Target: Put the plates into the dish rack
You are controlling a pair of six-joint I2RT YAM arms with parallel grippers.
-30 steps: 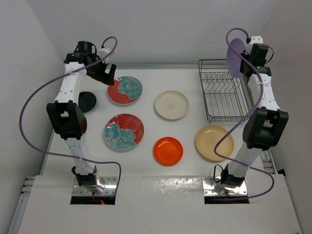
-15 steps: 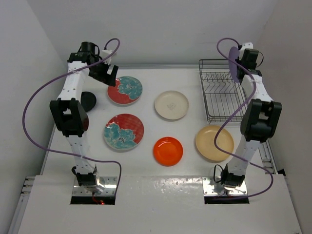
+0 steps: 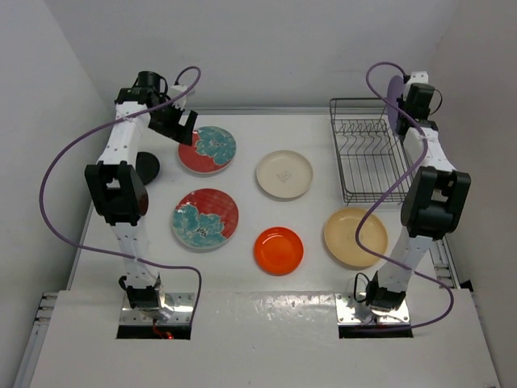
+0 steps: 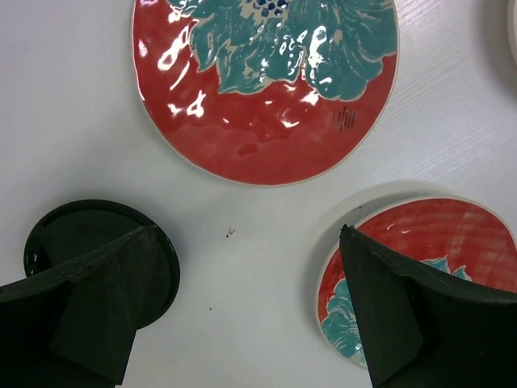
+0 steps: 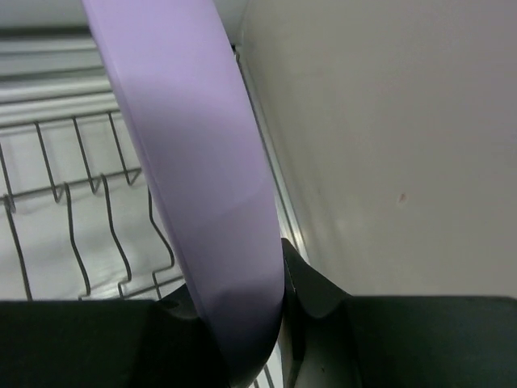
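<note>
While the right gripper (image 5: pixel 242 327) is clamped on the rim of the lavender plate (image 5: pixel 186 162), the plate stands on edge above the far right corner of the dish rack (image 3: pixel 367 162). Whether the plate touches the rack wires cannot be determined.

The other six plates lie flat on the table (image 3: pixel 242 279), all outside the dish rack:
- The tan-yellow plate (image 3: pixel 355 237) lies just beside the rack's near edge.
- The cream plate (image 3: pixel 283 174) lies near the rack's left side.
- The orange plate (image 3: pixel 279 250) lies left of the rack and nearer the arm bases.
- The two red flowered plates (image 3: pixel 207 149) lie well left of the rack.
- The black plate (image 3: pixel 145 167) lies farthest from the rack.

The left gripper (image 4: pixel 249 267) hovers well left of the rack with its jaws fully apart and empty. It is positioned over bare table between the black plate and the red plates.
</note>
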